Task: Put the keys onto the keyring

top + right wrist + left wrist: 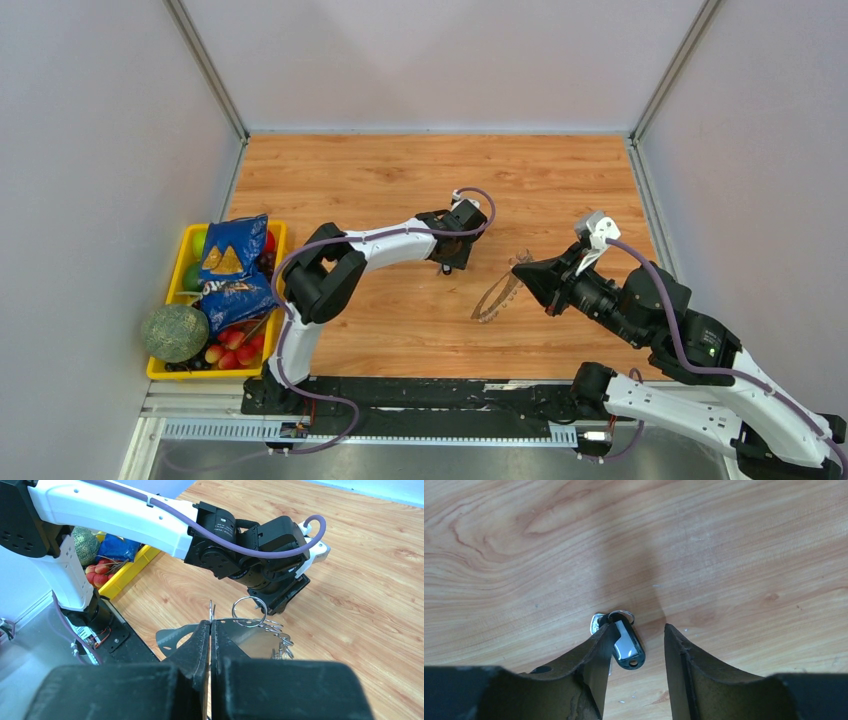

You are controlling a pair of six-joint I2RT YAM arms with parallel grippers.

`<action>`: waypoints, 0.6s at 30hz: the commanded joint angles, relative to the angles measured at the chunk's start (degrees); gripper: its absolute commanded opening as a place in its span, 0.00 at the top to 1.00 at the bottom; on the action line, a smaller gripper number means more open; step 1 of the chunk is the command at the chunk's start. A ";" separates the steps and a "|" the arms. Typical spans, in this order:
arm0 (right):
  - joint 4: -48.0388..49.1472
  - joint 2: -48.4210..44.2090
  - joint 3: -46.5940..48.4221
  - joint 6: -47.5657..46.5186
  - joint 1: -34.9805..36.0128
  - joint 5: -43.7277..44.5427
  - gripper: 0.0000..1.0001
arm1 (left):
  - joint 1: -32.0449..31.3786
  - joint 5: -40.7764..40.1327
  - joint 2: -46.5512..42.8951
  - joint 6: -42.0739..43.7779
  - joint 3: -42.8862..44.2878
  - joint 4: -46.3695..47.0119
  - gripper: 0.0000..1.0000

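Observation:
A tiny key [628,646] with a black oblong head lies flat on the wooden table, a small split ring [622,614] at its far end. My left gripper [636,632] stands open right over it. Its left finger [596,652] covers the key's edge and the other finger [679,650] is clear of it. In the top view the left gripper [452,252] hides part of the key. My right gripper [210,626] is shut on the rim of the keyring [252,642], a thin grey hoop [496,295] with small rings along it, held tilted just right of the left gripper.
A yellow bin [158,370] with fruit, a blue snack bag [232,268] and a melon [174,332] sits at the table's left edge. Grey walls close in three sides. A black rail [420,392] runs along the near edge.

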 commanded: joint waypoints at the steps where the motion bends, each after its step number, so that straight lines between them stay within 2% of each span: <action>1: 2.48 -0.65 0.23 -1.28 -0.09 -1.19 1.00 | 0.13 -2.36 1.77 0.22 1.85 -1.05 0.54; 5: 2.54 -0.60 0.10 -1.69 -0.07 -1.48 1.00 | 0.67 -2.26 2.82 0.41 2.42 -1.39 0.66; 8: 2.60 -0.46 -0.06 -1.71 -0.13 -1.73 1.00 | 0.91 -1.43 3.06 0.28 2.12 -1.19 0.83; 12: 2.87 -0.30 -0.34 -1.56 -0.06 -2.14 1.00 | 0.91 0.20 1.60 -0.23 -0.87 -0.36 0.90; 18: 3.07 -0.24 -0.43 -1.52 -0.06 -2.50 1.00 | -0.12 3.03 -4.64 -1.20 -12.12 4.35 0.97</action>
